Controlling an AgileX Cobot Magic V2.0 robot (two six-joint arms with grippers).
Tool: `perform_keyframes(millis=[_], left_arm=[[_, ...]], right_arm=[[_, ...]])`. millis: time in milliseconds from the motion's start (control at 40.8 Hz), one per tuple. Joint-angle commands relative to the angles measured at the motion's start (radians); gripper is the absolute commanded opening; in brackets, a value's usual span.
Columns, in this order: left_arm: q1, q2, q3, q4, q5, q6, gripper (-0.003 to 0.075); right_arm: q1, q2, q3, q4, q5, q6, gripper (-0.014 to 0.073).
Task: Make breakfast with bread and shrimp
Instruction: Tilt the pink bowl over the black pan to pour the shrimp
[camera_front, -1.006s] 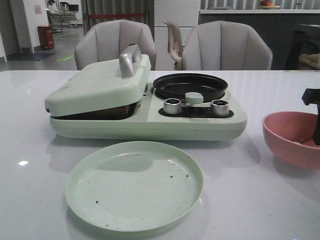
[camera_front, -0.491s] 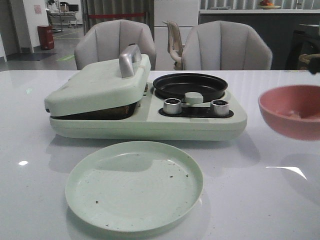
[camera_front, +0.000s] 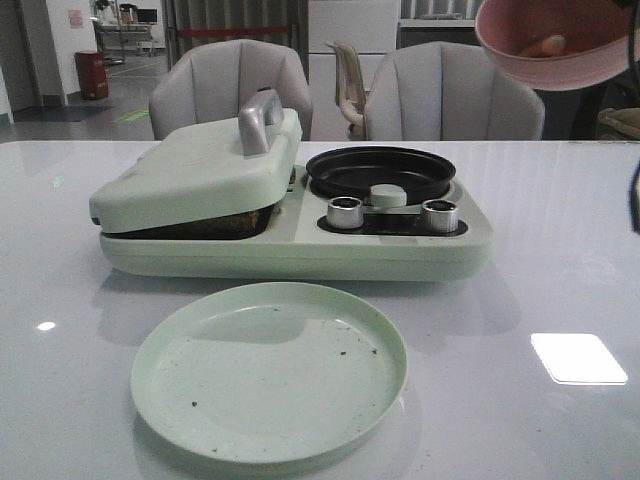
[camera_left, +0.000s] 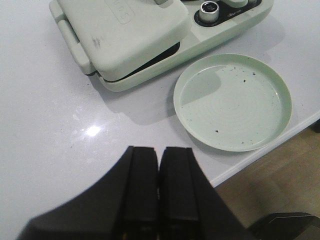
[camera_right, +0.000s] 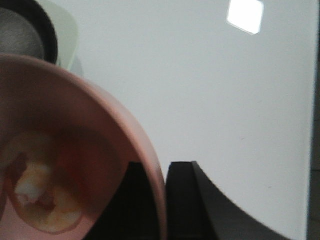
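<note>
My right gripper (camera_right: 162, 172) is shut on the rim of the pink bowl (camera_right: 100, 135), one finger inside and one outside. In the front view the bowl (camera_front: 555, 45) hangs high at the top right, tilted, above and to the right of the black pan (camera_front: 380, 172). Shrimp (camera_right: 35, 192) lie in the bowl's bottom; one piece shows in the front view (camera_front: 547, 44). My left gripper (camera_left: 159, 155) is shut and empty above the table's near left part. The bread shows in the gap under the sandwich press lid (camera_front: 200, 165), which is nearly closed.
A pale green breakfast maker (camera_front: 290, 245) with two knobs stands mid-table. An empty pale green plate (camera_front: 268, 370) with crumbs lies in front of it, near the table's front edge (camera_left: 260, 150). Chairs stand behind the table.
The pink bowl has risen from the table at the right to high above it, moved a little left and tilted. The left arm has not visibly moved.
</note>
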Motion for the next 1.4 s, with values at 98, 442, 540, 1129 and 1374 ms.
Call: perform_keyframes(millis=[98, 442, 540, 1129, 1374], left_arm=[[-0.008, -0.001, -0.027, 0.001, -0.070, -0.008, 0.0110], [-0.008, -0.001, -0.019, 0.001, -0.067, -0.008, 0.0110], [-0.008, -0.001, -0.019, 0.001, -0.067, -0.008, 0.0110], [-0.008, -0.001, -0.019, 0.011, -0.067, -0.008, 0.0110], [-0.008, -0.001, -0.019, 0.025, -0.067, -0.008, 0.0110]], right_arm=[[0.164, -0.002, -0.042, -0.445, -0.007, 0.250, 0.0043], [0.325, 0.207, -0.179, -0.775, 0.063, 0.315, 0.0043], [0.349, 0.282, -0.257, -0.849, 0.097, 0.315, 0.0043], [0.425, 0.450, -0.431, -1.311, 0.186, 0.335, 0.0043], [0.426, 0.452, -0.432, -1.311, 0.191, 0.335, 0.0043]])
